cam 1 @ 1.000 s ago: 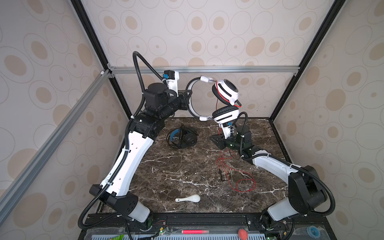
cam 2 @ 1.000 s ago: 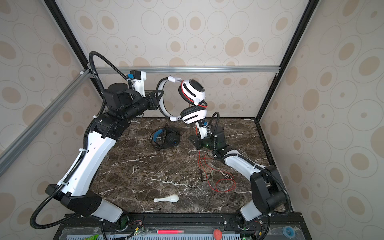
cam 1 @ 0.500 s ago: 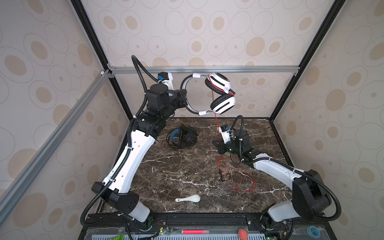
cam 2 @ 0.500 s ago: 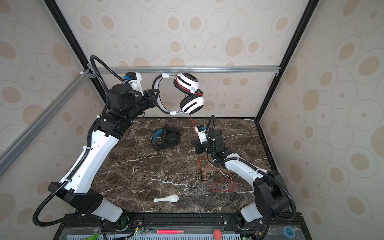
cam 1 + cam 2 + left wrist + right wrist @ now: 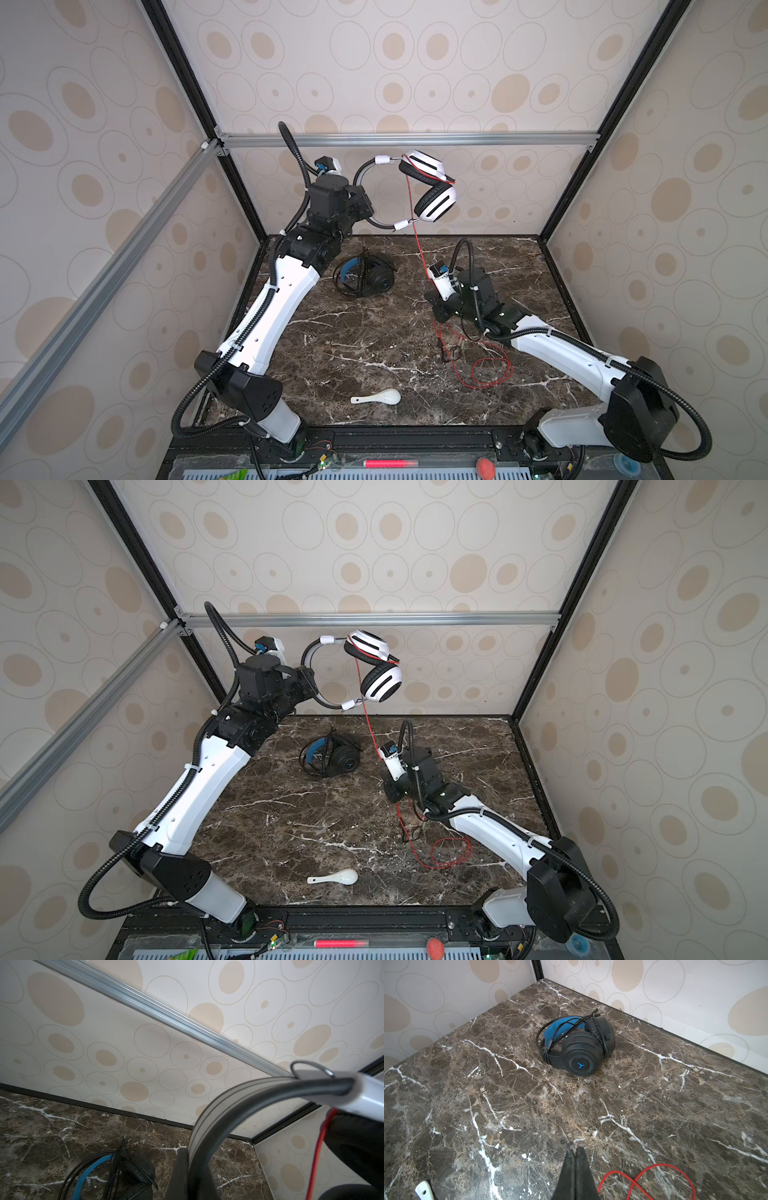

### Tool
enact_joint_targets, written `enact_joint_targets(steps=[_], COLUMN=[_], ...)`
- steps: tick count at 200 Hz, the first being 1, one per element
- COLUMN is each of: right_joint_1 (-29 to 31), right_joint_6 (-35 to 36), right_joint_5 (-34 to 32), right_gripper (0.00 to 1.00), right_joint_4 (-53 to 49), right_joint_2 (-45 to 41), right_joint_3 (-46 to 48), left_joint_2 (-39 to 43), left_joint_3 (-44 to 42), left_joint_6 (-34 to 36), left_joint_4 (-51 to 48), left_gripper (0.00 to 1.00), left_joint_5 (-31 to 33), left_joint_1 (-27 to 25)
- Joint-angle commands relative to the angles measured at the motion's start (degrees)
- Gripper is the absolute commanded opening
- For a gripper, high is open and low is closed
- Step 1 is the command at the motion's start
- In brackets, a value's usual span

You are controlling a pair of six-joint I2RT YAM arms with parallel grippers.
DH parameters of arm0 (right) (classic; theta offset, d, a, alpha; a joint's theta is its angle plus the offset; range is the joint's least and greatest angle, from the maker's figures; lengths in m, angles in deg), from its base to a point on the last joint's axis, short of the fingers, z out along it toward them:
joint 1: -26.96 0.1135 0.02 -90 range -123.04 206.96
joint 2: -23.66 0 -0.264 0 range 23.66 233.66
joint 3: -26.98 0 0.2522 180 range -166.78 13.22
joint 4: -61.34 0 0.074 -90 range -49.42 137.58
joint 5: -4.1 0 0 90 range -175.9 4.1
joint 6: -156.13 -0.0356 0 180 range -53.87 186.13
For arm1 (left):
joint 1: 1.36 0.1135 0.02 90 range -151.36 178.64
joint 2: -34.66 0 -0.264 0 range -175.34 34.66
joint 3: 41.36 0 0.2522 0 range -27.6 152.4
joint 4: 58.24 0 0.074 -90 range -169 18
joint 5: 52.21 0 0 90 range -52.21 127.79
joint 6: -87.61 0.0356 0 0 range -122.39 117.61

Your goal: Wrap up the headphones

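The white headset is up in the air near the back wall. The left hand is clamped on its headband, earcups hanging out to the side. Its red cord drops from the cups down past the right arm and ends in loose loops on the table, but as far as I can see it already passes around the upper earcup.

The right hand sits low over the table with its jaws pressed together. In the wrist view the cord lies just beside them and nothing shows between them. It might be pinching the cord lower down where the arm blocks it, but honestly I can't tell.

The black headset lies on the table toward the back, thin cord bundled across its band and cups, so that one looks done to me. I'd call it roughly half: one wrapped, one with most of its winding left. The spoon near the front edge is well apart from it all.
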Motion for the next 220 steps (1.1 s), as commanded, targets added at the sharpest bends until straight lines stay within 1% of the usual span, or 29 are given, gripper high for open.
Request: enact_joint_targets(steps=[1,44,81,136,156,186,201,220], right_joint_1=[2.26,6.14,7.99,9.81,10.73,11.07,11.08,11.08], right_joint_6=[4.26,8.56,11.33,15.13,17.53,20.8,22.45,24.34], right_joint_5=[-3.89,-7.73,-10.09,-12.32,-13.59,-15.36,-16.12,-16.02], right_gripper=[0.0,0.0,0.0,0.0,0.0,0.0,0.0,0.0], right_joint_4=[-4.41,-8.22,-11.53,-15.02,-16.68,-19.3,-20.33,-21.97], right_joint_2=[-1.53,-2.11,-2.94,-2.9,-2.27,-1.12,-0.6,0.32], right_joint_3=[-3.1,-5.88,-8.95,-13.44,-15.68,-20.12,-22.39,-25.25], left_joint_2=[1.51,1.8,1.33,1.15,0.8,0.67,1.29,2.64], left_joint_3=[0.26,-1.41,-0.99,-1.47,-1.25,-1.5,-2.69,-4.91], left_joint_6=[-0.01,3.75,7.01,9.76,12.4,18.66,22.28,24.96], left_joint_4=[4.0,2.94,1.27,0.27,-0.15,-1.24,-1.59,-1.6], left_gripper=[0.0,0.0,0.0,0.0,0.0,0.0,0.0,0.0], left_joint_5=[3.64,7.62,10.33,12.86,14.47,19.21,21.99,23.74], left_joint_1=[0.12,-0.24,-0.51,-1.12,-1.94,-4.12,-5.38,-6.16])
